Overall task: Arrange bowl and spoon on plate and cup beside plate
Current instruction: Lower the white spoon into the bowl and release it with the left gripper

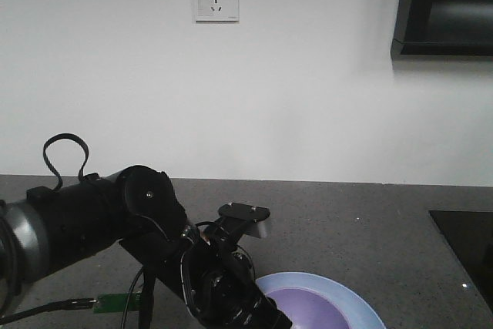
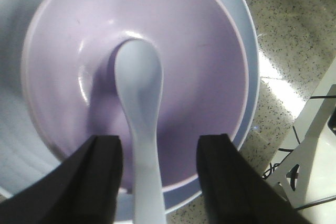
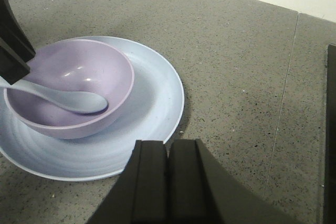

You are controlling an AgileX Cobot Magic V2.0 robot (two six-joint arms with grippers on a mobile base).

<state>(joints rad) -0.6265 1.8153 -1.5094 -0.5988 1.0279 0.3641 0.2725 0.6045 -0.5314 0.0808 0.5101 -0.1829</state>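
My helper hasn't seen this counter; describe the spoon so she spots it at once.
On the dark speckled counter sits a round light blue plate, and on it a lavender bowl. The spoon lies in that bowl, scoop at the bottom, handle rising over the rim; it is the only slim, pale blue-white piece there.

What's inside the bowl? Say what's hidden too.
The spoon lies in the bowl, scoop at the bottom, handle across the rim within the open left gripper. The floor beneath the scoop is covered.

Blue plate on speckled counter
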